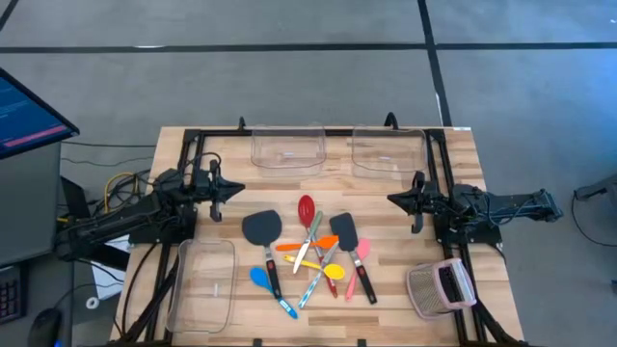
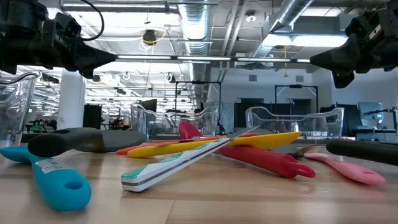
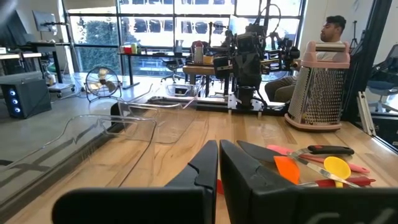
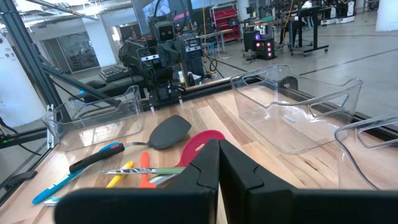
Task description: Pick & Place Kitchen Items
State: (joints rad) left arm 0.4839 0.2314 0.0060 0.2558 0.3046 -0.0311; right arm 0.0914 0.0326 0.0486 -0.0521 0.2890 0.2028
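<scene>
Utensils heaped loosely at the middle of the desk (image 1: 386, 280), between the two arms, none in any bin. Black turner (image 1: 262, 228) at the left of the heap, head toward the far side; second black turner (image 1: 345, 229) at the right, likewise. Red slotted spoon (image 1: 307, 208) farthest from the near edge, its handle running under crossed pale cutlery (image 1: 309, 243). Orange spatula (image 1: 294, 247) lying crosswise through the centre, yellow spoon (image 1: 333, 271) just beside it on the near side, pink spatula (image 1: 361, 265) along the right flank, blue spoon (image 1: 260, 279) at the near left, touching the left turner's handle. Left gripper (image 1: 234, 190) held above the desk at the left, well apart from the heap, jaws pressed together and holding nothing. Right gripper (image 1: 394, 199) likewise at the right, jaws pressed together, empty. Two clear bins at the far edge, one left (image 1: 287, 149) and one right (image 1: 388, 152); a third clear bin (image 1: 204, 284) at the near left. Grey mesh grater (image 1: 441, 288) with pink trim at the near right, standing upright. Seated person (image 3: 331, 38) visible beyond the desk in the left wrist view.
</scene>
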